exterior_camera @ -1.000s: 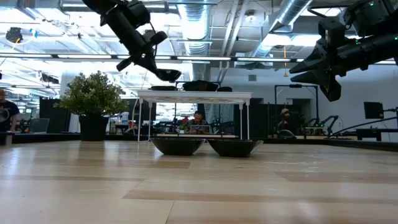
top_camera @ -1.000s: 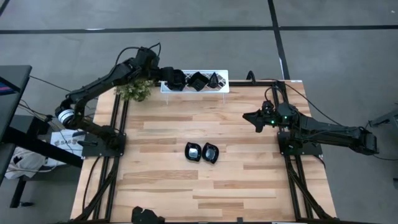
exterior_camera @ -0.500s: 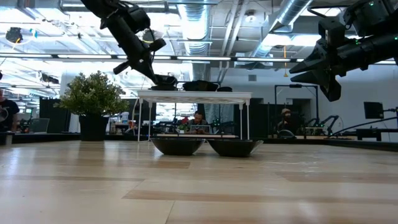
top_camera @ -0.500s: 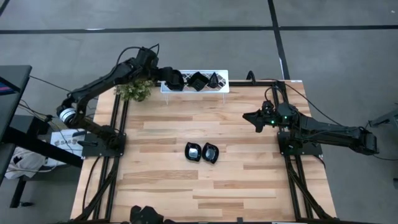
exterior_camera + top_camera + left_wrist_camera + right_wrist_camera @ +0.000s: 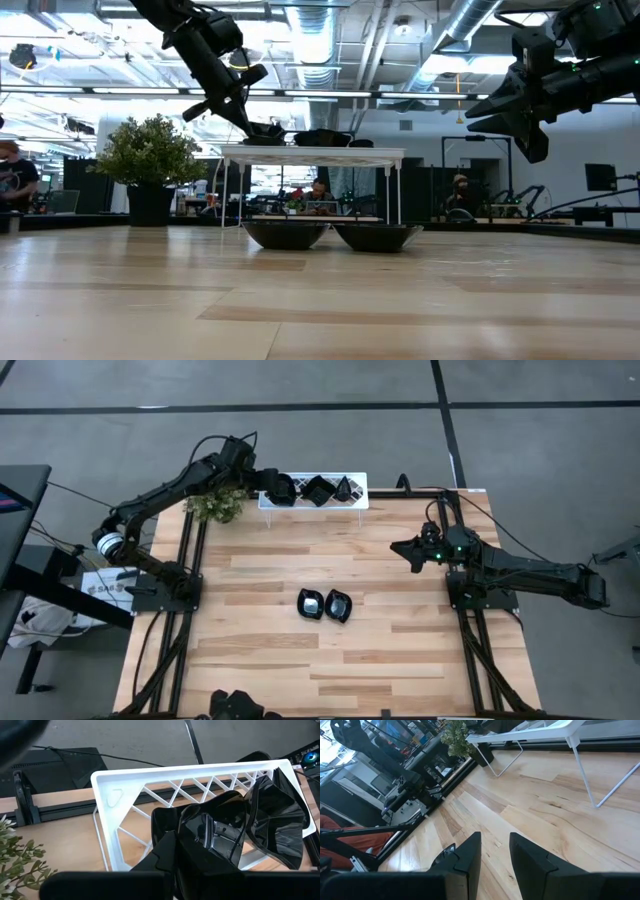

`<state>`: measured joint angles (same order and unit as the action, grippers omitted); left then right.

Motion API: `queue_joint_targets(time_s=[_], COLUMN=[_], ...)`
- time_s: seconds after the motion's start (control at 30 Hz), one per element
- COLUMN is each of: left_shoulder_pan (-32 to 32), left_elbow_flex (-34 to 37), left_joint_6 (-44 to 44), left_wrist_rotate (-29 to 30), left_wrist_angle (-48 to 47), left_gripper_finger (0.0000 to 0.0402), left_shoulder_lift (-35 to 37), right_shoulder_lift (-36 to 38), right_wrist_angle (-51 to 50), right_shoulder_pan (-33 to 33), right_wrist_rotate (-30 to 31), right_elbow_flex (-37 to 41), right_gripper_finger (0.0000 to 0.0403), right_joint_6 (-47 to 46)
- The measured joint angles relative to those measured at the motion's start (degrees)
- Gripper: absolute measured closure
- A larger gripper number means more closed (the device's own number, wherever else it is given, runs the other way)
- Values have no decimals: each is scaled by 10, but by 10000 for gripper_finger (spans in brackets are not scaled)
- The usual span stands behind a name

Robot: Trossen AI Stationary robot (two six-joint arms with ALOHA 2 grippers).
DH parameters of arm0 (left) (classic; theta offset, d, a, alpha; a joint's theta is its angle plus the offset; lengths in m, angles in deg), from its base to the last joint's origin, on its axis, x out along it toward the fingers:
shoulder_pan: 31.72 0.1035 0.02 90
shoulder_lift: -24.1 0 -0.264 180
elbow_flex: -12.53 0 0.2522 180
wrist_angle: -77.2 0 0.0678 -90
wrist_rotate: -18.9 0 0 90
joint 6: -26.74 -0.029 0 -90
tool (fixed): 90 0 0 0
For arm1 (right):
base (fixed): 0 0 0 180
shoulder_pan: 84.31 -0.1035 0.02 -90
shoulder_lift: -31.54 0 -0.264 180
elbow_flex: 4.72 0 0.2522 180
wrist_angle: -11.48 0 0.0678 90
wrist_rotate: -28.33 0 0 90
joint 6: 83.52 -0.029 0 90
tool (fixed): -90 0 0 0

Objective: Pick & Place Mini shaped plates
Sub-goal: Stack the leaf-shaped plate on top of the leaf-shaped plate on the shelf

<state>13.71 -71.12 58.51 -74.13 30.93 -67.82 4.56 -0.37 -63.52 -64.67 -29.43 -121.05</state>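
A white lattice rack stands at the table's far edge. Three black mini plates rest on its top. My left gripper is shut on a fourth glossy black plate at the rack's left end. Two more black plates lie side by side on their bases mid-table, also seen in the low view. My right gripper hovers open over the table's right side, nothing between its fingers. My left gripper pinches the black plate by its rim on the side nearest the gripper. The fingers slant down from the table's left toward the rack. The plate's underside sits on another black plate on the rack, roughly level; the far fingertip is hidden by the plate.
A small green plant stands just left of the rack, beneath my left arm. Bare wood lies between the rack and the two mid-table plates. A dark object sits at the near edge. People show in the room beyond the table.
My left gripper has sunk a little with the black plate. The plate hung just above the rack's left end a second ago and now sits on the black plate already there. My right arm has kept still.
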Motion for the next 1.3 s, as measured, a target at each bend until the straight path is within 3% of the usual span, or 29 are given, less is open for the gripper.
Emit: queue_joint_targets(time_s=[0.27,0.73,1.03,1.17,1.3], left_shoulder_pan=[0,8,27,-22,-125], left_elbow_flex=[0,-1,-1,-1,24], left_joint_6=[-15,-45,-41,-29,-22], left_wrist_rotate=[0,-7,-48,-86,-88], left_wrist_angle=[3,6,2,-32,-35], left_gripper_finger=[376,267,245,248,253], left_shoulder_lift=[0,8,116,181,243], right_shoulder_lift=[0,0,0,0,0], right_wrist_angle=[0,0,0,0,1], right_shoulder_pan=[0,0,0,0,0], right_wrist_rotate=[0,0,0,0,0], right_elbow_flex=[0,0,0,0,0], right_gripper_finger=[305,305,305,305,305], right_joint_6=[0,0,0,0,0])
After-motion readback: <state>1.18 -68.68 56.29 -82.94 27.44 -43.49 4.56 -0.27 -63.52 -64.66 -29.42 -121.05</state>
